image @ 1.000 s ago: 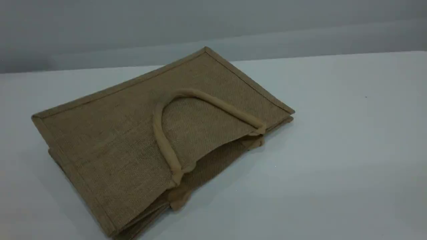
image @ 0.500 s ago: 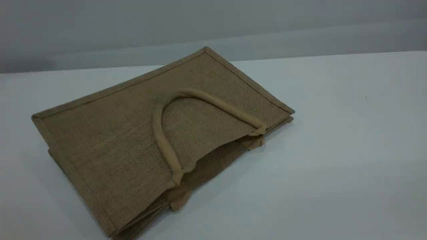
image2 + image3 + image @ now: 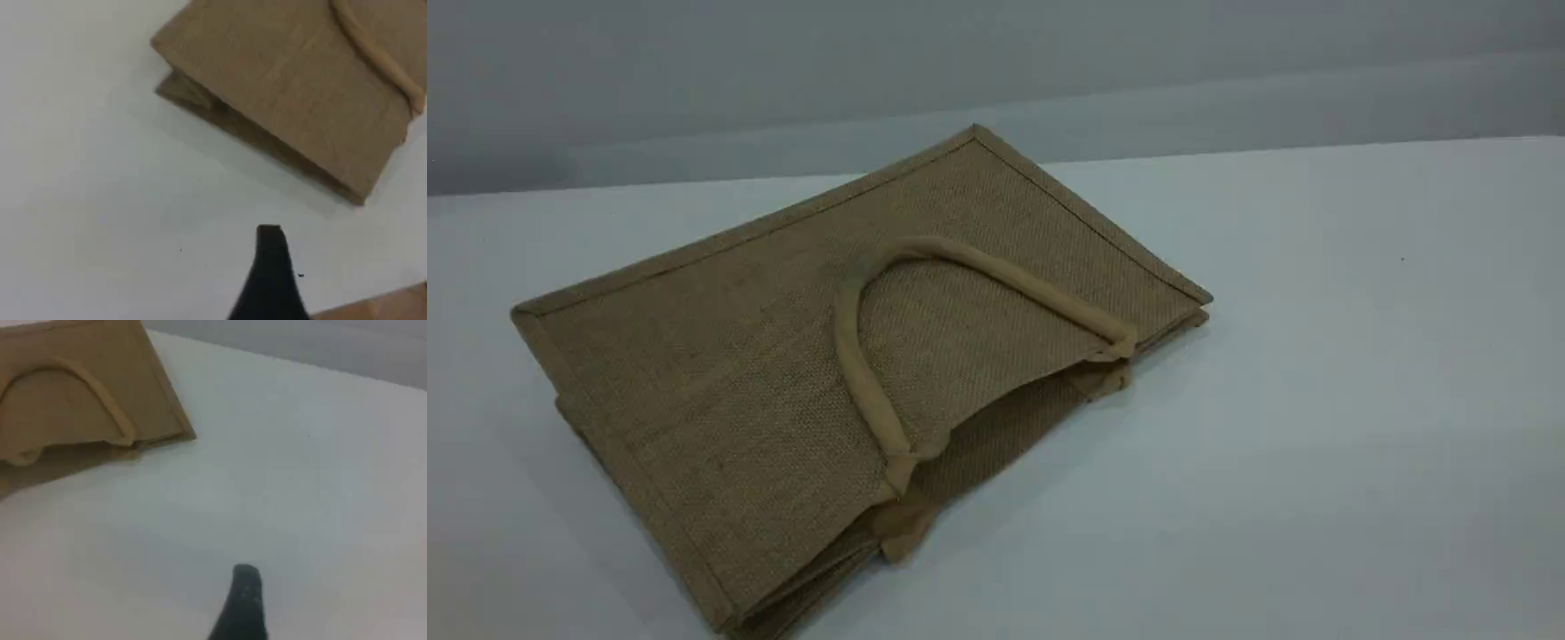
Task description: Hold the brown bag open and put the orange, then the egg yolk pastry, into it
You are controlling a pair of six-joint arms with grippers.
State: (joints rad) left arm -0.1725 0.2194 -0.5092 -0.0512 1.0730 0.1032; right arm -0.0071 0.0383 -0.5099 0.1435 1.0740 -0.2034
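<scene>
The brown bag (image 3: 720, 356) lies flat on the white table, left of centre in the scene view. Its beige loop handle (image 3: 852, 356) is folded back over the top face. The mouth faces the near right and gapes slightly. The orange and the egg yolk pastry are out of view. Neither arm shows in the scene view. In the left wrist view one dark fingertip (image 3: 270, 243) of the left gripper hovers over bare table, short of the bag (image 3: 287, 80). The right gripper's fingertip (image 3: 245, 583) likewise hangs over bare table, well away from the bag (image 3: 73, 393). Nothing is held by either.
A grey wall (image 3: 996, 71) runs behind the table's far edge. The white tabletop (image 3: 1360, 400) stretches to the right of the bag. A tan strip (image 3: 387, 305) shows in the bottom right corner of the left wrist view; what it is I cannot tell.
</scene>
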